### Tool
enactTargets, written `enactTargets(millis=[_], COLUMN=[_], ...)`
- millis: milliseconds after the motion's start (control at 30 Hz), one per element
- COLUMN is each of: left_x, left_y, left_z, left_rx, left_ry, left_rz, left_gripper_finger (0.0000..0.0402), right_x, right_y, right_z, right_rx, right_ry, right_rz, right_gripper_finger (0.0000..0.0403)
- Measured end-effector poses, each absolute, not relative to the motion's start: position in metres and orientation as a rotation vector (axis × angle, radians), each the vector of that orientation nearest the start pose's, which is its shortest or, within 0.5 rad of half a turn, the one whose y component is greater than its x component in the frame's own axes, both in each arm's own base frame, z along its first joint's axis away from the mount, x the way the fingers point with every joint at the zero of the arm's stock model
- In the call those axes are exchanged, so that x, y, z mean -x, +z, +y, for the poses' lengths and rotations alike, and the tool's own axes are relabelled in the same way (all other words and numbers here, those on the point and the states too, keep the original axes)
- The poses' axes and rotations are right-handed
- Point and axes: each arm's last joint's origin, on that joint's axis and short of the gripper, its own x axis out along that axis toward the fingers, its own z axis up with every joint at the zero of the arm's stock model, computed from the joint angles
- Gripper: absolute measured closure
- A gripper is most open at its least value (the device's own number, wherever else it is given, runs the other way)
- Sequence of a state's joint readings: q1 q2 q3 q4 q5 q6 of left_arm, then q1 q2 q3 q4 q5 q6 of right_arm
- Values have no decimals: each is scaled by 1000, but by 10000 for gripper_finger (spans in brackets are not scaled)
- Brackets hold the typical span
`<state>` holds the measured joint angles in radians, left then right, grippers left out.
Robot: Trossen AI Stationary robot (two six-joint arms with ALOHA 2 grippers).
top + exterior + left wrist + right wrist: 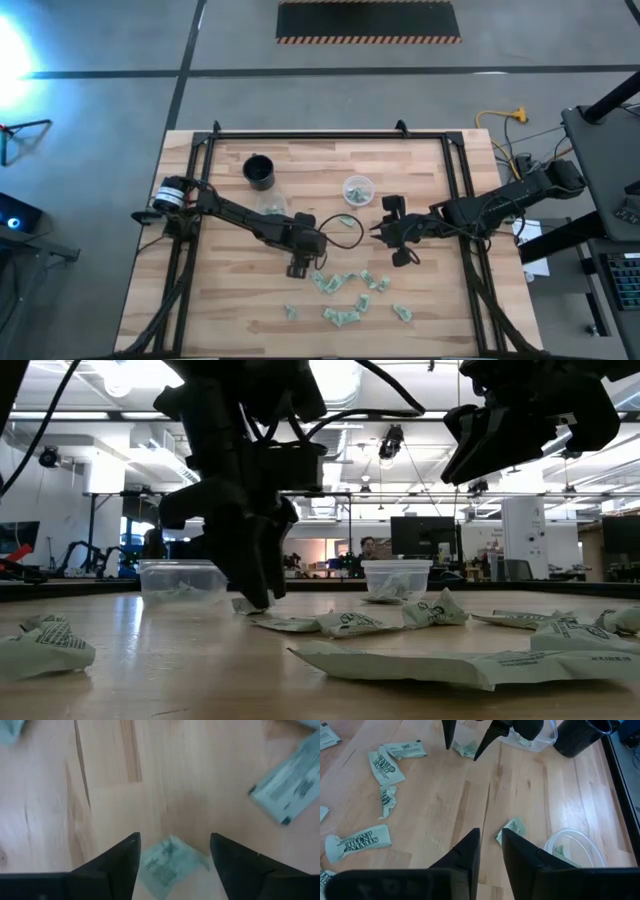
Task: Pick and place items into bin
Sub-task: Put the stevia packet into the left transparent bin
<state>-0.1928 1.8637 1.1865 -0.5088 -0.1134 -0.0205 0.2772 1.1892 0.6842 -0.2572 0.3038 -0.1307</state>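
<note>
Pale green packets [340, 285] lie scattered nearest us, around six o'clock on the table [230, 320]; we count roughly eight or nine loose. Our left gripper [297, 268] stands spread, straddling one packet [165, 862] without pinching it. Our right gripper [490, 847], fingers nearly together and empty, hangs at three o'clock. Farther off sit two clear cups [358, 190], a few packets inside, and one black cup [260, 171]. Most of the work remains.

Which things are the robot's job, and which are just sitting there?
For the job: the green-and-white packets, the clear tubs that hold a few, the left hand open over one packet, the right hand.

Just sitting: the black cup.
</note>
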Motion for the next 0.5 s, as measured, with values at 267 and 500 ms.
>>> enactTargets(millis=[267, 500], left_x=[-351, -351], left_y=[158, 159], left_z=[-67, -67], left_rx=[-146, -147], left_ry=[-47, -48], left_rz=[1208, 1207], left_gripper_finger=[176, 209], right_x=[-228, -228], right_y=[217, 217], right_z=[56, 56], right_rx=[343, 343], right_ry=[23, 23], right_rz=[732, 732], right_gripper_finger=[330, 335])
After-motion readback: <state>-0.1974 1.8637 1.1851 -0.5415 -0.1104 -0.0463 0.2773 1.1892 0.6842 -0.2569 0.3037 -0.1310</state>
